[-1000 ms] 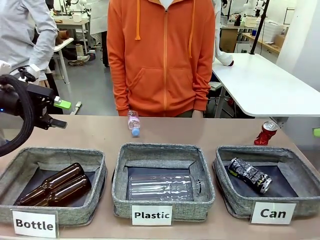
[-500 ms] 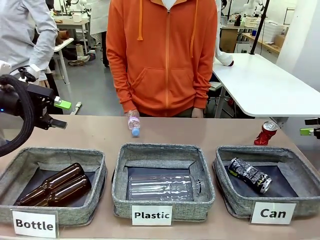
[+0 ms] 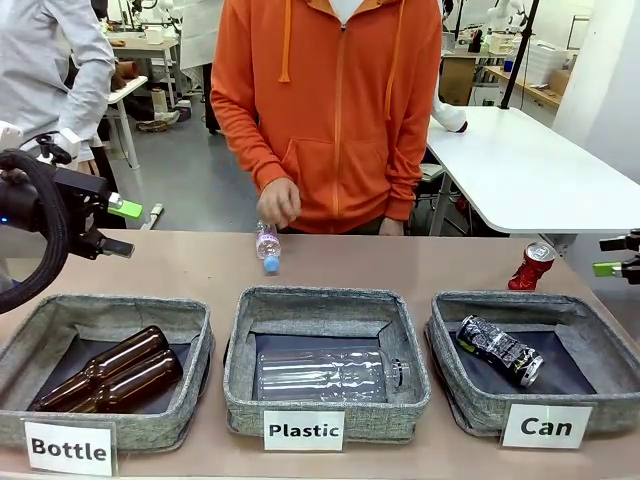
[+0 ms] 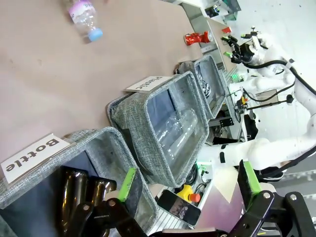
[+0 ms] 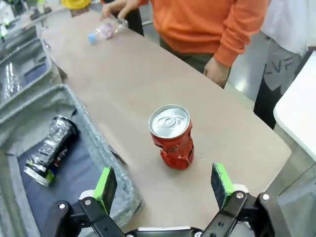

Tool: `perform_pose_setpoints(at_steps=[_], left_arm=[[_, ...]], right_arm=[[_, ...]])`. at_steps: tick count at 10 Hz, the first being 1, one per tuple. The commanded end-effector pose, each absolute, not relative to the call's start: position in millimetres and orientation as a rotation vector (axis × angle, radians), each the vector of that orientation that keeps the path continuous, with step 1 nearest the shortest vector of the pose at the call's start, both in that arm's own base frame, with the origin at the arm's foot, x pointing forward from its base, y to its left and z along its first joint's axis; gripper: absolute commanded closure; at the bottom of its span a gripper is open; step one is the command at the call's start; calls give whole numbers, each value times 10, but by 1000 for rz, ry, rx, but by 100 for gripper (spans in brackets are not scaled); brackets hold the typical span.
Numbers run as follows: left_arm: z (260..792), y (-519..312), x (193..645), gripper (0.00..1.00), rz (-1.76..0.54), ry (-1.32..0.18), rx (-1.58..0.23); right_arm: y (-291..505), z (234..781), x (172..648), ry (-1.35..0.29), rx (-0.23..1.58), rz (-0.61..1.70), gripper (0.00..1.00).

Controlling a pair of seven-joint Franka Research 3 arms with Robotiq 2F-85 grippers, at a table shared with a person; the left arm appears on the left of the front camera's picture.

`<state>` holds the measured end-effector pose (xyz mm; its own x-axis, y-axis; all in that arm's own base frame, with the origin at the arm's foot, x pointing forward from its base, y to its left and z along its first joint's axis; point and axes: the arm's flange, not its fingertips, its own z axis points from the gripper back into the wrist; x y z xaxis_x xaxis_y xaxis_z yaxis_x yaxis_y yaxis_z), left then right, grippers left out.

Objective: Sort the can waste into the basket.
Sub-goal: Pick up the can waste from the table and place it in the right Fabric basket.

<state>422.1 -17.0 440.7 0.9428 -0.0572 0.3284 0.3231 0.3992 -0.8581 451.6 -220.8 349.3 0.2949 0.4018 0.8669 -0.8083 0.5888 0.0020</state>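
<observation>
In the front view, two cans are counted: the dark can (image 3: 498, 350) is seen lying in the Can basket (image 3: 470, 405), and the red can (image 3: 533, 266) is seen standing on the counter (image 3: 180, 265) just behind it. In the left wrist view, the left end effector (image 4: 189, 181) is held spread. In the right wrist view, the right end effector (image 5: 163, 180) is held spread and aimed at the red can, apart from it. An approach is judged to be in hand, and closing in and a pinch are called for next.

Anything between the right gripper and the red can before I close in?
Nothing. The right wrist view shows bare table between the right gripper, jaws open, and the standing red can.
</observation>
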Motion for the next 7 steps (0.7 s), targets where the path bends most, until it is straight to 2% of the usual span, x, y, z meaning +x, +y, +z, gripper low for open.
perform_pose_setpoints(at_steps=[1,3,7], left_arm=[[4403,-165,4202,0,-261,-270,-1136],[4403,-165,4202,0,-261,-270,-1136],[4403,-165,4202,0,-261,-270,-1136]], right_arm=[[-2273,3319,4802,-953,452,968,0],[-2299,3244,4937,-967,479,1055,0],[-2275,2996,5233,-877,493,1139,0]])
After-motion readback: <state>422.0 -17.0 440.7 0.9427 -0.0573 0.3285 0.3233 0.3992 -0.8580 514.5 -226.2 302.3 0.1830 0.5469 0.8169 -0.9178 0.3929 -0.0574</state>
